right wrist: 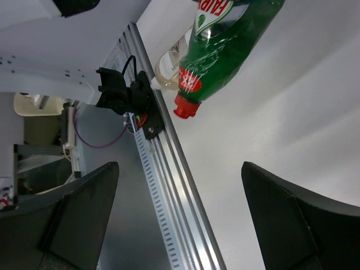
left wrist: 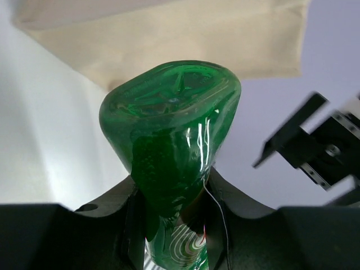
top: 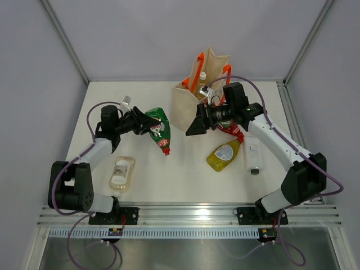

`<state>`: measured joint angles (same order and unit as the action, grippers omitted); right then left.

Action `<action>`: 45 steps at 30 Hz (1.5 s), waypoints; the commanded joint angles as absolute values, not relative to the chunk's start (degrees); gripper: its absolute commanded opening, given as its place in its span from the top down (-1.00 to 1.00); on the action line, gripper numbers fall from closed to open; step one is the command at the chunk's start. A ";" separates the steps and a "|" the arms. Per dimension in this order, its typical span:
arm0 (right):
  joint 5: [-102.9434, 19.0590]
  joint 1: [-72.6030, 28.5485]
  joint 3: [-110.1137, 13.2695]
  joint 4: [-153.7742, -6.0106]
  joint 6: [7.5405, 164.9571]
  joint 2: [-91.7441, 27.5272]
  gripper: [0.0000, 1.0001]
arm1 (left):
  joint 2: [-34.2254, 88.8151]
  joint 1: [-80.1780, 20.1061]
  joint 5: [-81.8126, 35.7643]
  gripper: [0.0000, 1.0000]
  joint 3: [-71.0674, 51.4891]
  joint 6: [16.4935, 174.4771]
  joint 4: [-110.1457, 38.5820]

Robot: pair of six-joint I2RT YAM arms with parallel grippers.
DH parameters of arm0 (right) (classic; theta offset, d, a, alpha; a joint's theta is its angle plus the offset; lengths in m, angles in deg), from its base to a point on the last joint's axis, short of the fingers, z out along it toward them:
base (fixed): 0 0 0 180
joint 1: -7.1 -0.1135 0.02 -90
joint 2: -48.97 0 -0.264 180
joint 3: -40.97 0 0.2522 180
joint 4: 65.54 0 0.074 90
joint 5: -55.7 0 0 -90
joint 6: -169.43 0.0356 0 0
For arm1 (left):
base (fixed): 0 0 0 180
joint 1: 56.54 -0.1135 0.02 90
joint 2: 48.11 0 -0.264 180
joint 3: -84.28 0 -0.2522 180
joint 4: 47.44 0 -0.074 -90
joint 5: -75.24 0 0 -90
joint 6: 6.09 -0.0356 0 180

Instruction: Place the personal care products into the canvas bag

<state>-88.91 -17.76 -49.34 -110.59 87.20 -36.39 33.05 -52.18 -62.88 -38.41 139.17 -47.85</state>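
Nearest the edge: clear-amber bottle lies flat beside the left arm; yellow bottle and white bottle lie flat by the right arm
Held item: green bottle, off the table in the left gripper, jaws pinched on its waist
Long axis: tilted, red cap down toward the near edge, broad base toward the bag
Right gripper: jaws spread wide, empty, hovering just beside the bag, above the red bottle
Key relation: canvas bag stands upright, farther and to the right of the held bottle, near it; the right arm likely has to take it and carry it up over the rim
In the bag: white-capped bottle shows in the mouth
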 commanded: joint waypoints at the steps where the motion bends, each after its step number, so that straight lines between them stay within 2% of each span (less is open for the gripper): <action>1: -83.71 -20.92 -50.13 -97.94 105.61 -38.73 -0.99 | 26.69 -49.60 -68.65 1.00 -39.50 149.63 -62.24; 4: -79.48 -23.04 -54.07 -97.14 110.19 -41.62 -0.99 | 23.70 -48.54 -66.45 1.00 -40.56 153.24 -66.18; 15: -79.56 -28.49 -58.57 -93.64 114.67 -48.23 -0.99 | 20.79 -46.34 -61.44 1.00 -38.01 156.85 -67.16; 21: -79.64 -30.08 -59.71 -89.94 118.89 -50.60 -0.85 | 21.41 -45.99 -60.03 1.00 -38.89 159.31 -70.67; 22: -80.17 -30.25 -59.28 -89.15 119.59 -51.13 -0.72 | 21.41 -45.99 -59.50 1.00 -38.98 159.49 -71.29; 25: -81.41 -30.52 -58.75 -87.04 121.00 -51.49 -0.52 | 21.50 -45.99 -58.71 1.00 -38.89 160.37 -72.78; 26: -82.28 -30.52 -58.66 -86.60 121.62 -51.66 -0.30 | 21.76 -45.99 -58.62 1.00 -38.80 160.63 -73.22; 28: -83.34 -30.52 -58.57 -84.75 122.32 -51.92 -0.08 | 22.02 -45.99 -58.27 1.00 -38.54 161.33 -74.19; 29: -84.21 -30.52 -58.57 -83.79 123.02 -51.93 0.21 | 22.20 -45.99 -58.18 1.00 -38.37 161.42 -74.28; 30: -84.75 -30.52 -58.48 -83.08 123.29 -52.01 0.34 | 22.29 -45.99 -58.18 0.96 -38.02 161.43 -74.28; 31: -86.32 -30.52 -58.22 -80.55 124.51 -51.84 0.63 | 22.29 -45.90 -58.18 0.63 -37.84 161.43 -74.28; 32: -87.46 -30.52 -58.04 -79.31 125.13 -51.84 0.82 | 22.12 -45.99 -58.09 0.34 -37.84 161.43 -74.20; 33: -88.26 -30.43 -57.87 -76.86 125.83 -51.75 0.96 | 21.94 -45.99 -58.01 0.06 -37.84 161.25 -74.02; 34: -89.40 -30.34 -57.61 -75.01 126.62 -51.49 1.00 | 21.59 -45.99 -57.57 -0.31 -37.66 160.81 -73.15; 37: -93.88 -29.99 -57.87 -68.33 129.61 -51.31 1.00 | 19.92 -46.08 -57.13 -0.57 -36.09 156.34 -66.83; 38: -96.41 -29.82 -57.87 -63.70 131.88 -51.31 1.00 | 19.57 -46.08 -57.04 -0.71 -35.47 153.46 -64.55; 41: -99.15 -28.06 -58.13 -54.82 137.59 -51.75 1.00 | 18.25 -46.51 -56.78 -0.91 -32.31 146.87 -54.80; 45: -100.66 -25.25 -60.41 -54.24 138.24 -52.19 1.00 | 16.05 -48.71 -55.55 -0.97 -29.32 140.96 -43.21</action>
